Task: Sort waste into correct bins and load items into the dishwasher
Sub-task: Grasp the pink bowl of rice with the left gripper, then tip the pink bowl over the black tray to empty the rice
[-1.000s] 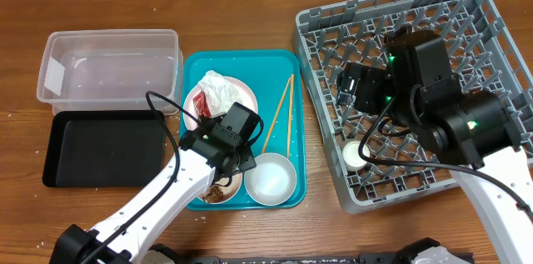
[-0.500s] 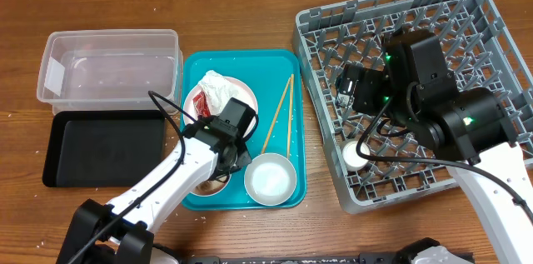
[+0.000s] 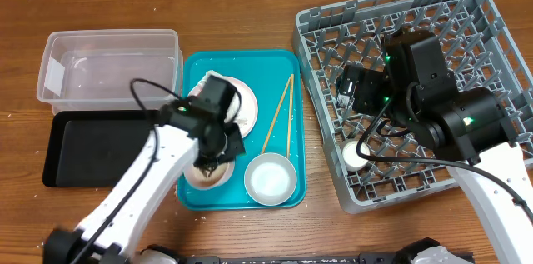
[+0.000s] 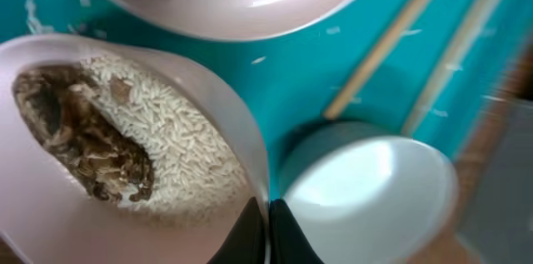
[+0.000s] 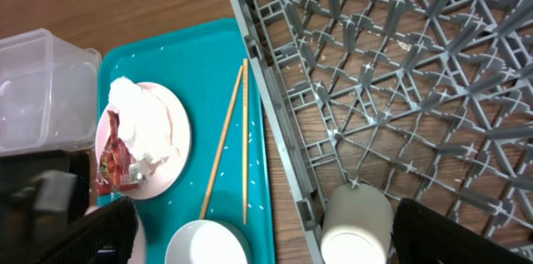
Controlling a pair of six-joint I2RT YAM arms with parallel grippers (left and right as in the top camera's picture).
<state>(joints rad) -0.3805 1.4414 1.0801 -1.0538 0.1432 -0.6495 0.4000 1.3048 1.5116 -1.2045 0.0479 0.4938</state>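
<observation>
My left gripper [image 4: 266, 229] is pinched on the rim of the pink bowl [image 4: 50, 206], rice [image 4: 179, 143] inside: I'm clearing waste. Next I'd lift it level and tip it out.

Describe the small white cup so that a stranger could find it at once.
Find the big grey dish rack on the right side of the table. At its near left corner, next to the teal tray, stands the white cup. It is the only dish visible inside the rack.
</observation>
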